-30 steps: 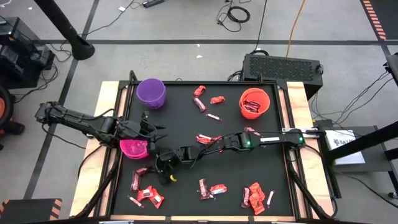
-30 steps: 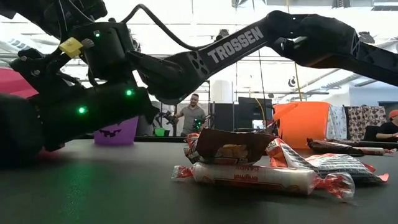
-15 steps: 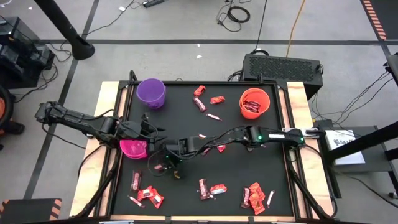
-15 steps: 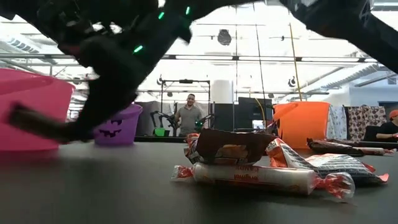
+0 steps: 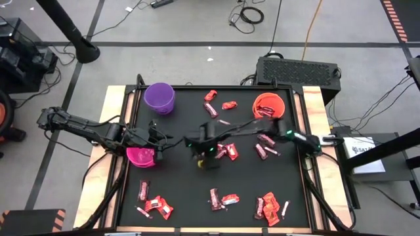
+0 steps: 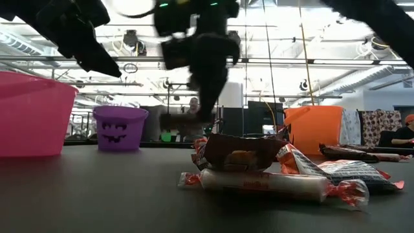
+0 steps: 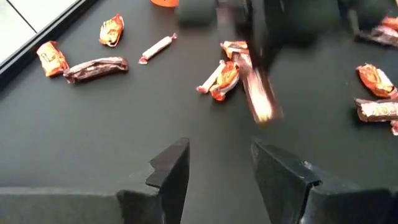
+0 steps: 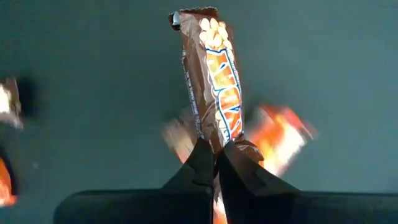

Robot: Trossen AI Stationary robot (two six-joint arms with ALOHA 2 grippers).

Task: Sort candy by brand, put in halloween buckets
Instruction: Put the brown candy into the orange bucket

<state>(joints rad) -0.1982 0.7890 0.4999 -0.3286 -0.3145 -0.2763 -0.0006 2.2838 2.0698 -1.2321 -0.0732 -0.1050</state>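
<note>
Candy (image 5: 152,206) lies scattered along the table's near edge, while mid-table the right gripper (image 5: 209,162), lifted off the mat a second ago, now pinches a brown bar (image 8: 211,87) and carries it rightward. Far right, the orange bucket (image 5: 268,107) is the likely destination; the left gripper (image 5: 159,141) hovers spread by the pink bucket (image 5: 140,157).

On the dark surface (image 5: 184,196) the right gripper (image 5: 209,157) hangs mid-table, a small bar (image 5: 211,164) at its fingers. Just beside it lie red packets (image 5: 226,152). The left gripper (image 5: 164,139) sits by the pink bucket (image 5: 141,157). The purple bucket (image 5: 159,98) and orange bucket (image 5: 268,109) stand farther off.
</note>
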